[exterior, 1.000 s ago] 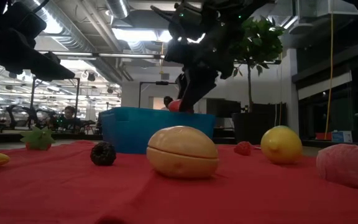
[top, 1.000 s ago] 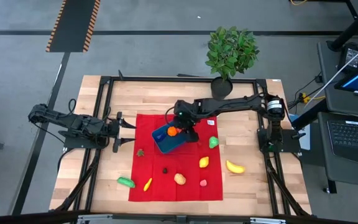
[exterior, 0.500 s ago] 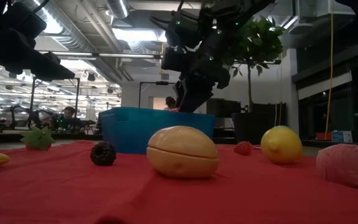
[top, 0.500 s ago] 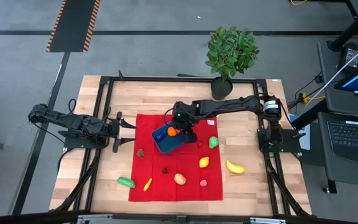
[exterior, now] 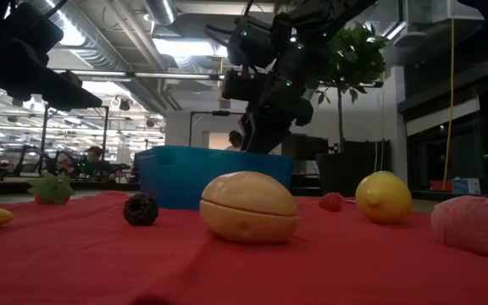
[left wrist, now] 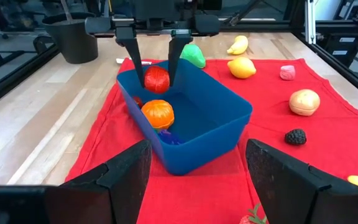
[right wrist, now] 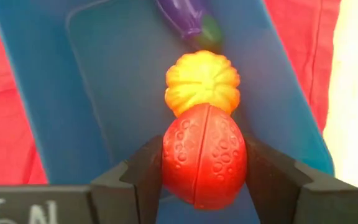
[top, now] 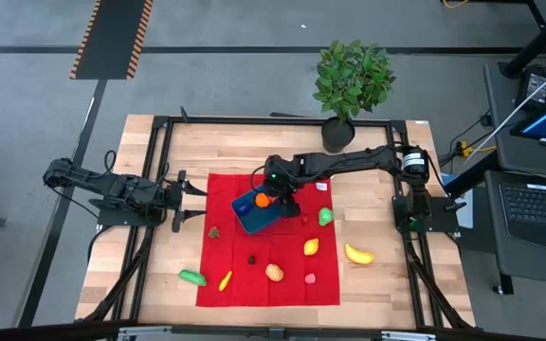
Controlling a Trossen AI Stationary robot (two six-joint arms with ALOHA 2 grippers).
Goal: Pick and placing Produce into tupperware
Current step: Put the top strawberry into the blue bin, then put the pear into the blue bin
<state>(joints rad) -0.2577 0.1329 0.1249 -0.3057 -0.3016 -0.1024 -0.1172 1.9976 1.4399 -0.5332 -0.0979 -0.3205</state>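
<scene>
The left gripper [top: 180,201] waits part open at the left edge of the red cloth [top: 226,279], holding nothing. The right gripper [left wrist: 157,60] hangs over the blue tupperware [left wrist: 219,115], pinching a red fruit [right wrist: 204,163] above an orange one [left wrist: 157,114]. I think it must let go next, so the fruit drops inside.

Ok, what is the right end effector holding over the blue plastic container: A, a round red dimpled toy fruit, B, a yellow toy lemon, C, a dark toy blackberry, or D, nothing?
A: the right end effector has its fingers on either side of a round red dimpled toy fruit, above the blue plastic container.
</scene>
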